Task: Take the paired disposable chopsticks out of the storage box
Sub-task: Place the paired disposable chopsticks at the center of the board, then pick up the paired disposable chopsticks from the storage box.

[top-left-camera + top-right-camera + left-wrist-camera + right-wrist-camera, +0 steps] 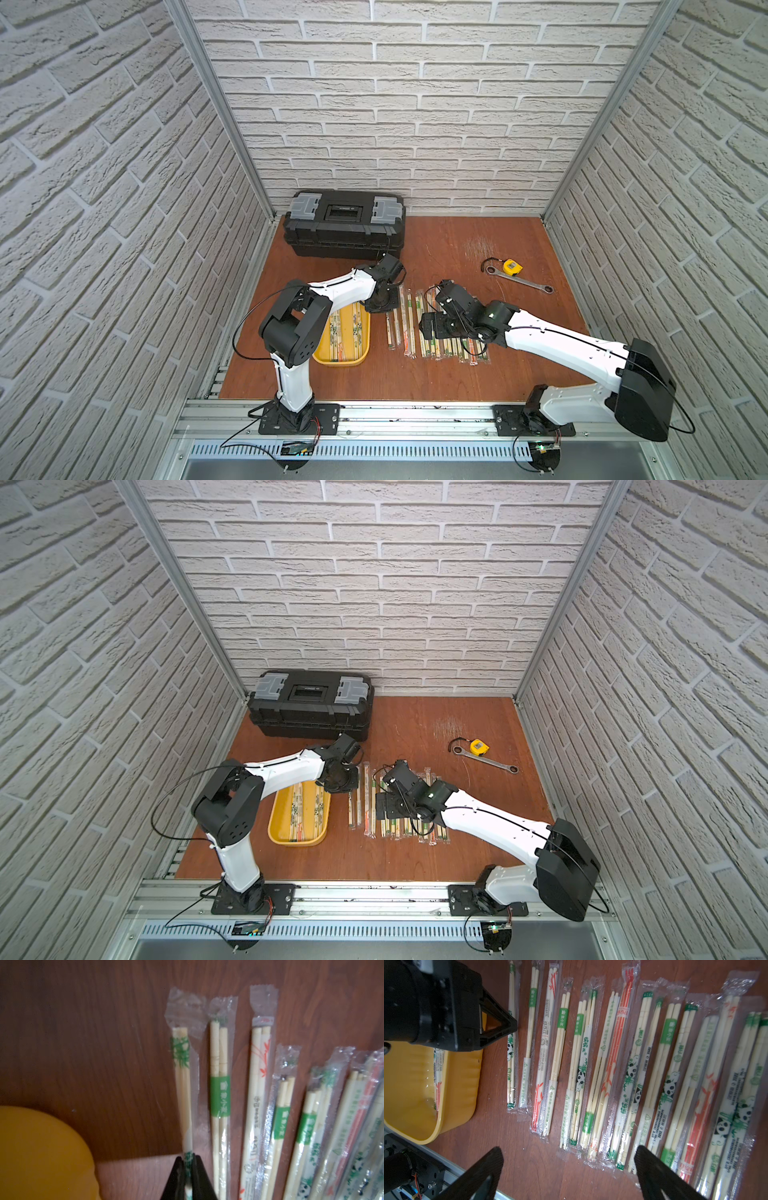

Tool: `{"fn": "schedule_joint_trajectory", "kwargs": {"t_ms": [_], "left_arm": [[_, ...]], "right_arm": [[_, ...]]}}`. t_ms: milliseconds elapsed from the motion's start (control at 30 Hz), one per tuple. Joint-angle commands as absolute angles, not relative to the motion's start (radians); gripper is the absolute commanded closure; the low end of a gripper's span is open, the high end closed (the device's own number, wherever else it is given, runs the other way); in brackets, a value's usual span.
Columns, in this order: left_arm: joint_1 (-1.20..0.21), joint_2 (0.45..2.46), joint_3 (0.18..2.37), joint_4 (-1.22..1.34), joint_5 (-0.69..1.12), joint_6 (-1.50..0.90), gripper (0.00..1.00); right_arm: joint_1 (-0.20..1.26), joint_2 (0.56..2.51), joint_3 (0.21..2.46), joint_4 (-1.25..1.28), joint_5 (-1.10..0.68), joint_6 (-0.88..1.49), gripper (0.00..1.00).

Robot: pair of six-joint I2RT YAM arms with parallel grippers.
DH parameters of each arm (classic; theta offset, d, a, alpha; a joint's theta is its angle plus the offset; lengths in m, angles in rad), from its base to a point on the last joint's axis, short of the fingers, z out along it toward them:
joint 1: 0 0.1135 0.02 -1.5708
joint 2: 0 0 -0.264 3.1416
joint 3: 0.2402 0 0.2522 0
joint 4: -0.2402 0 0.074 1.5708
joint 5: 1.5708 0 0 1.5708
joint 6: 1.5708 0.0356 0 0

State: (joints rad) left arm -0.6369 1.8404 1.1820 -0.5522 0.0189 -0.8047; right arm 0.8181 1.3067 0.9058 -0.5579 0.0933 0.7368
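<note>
**Left tool [188,1162] clamped on 1 sleeved pair [182,1088]**

Paired disposable chopsticks [612,1053] lie rowed on the counter [457,249], right of the yellow storage box [340,361] holding more. Right tool [566,1167] hangs above, spread wide.

chopsticks [446,348] right of storage box [340,363]

Both top views look down; wrist views closely share chopsticks [219,1093] [533,1000].
</note>
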Motion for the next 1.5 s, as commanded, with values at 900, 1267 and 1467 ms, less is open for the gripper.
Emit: {"fn": "schedule_joint_trajectory", "kwargs": {"t_ms": [900,1267,1467], "left_arm": [[-0.58,1.589,1.195,-0.646,-0.015,-0.752,0.39],[-0.467,1.397,1.06,-0.694,-0.061,-0.738,0.38],[-0.408,1.317,0.983,-0.718,-0.069,-0.733,0.37]], "right_arm": [[0.813,0.973,0.76,-0.531,0.427,0.675,0.0],[0.813,0.962,0.757,-0.5,0.42,0.66,0.0],[0.807,0.972,0.773,-0.491,0.421,0.696,0.0]]}}
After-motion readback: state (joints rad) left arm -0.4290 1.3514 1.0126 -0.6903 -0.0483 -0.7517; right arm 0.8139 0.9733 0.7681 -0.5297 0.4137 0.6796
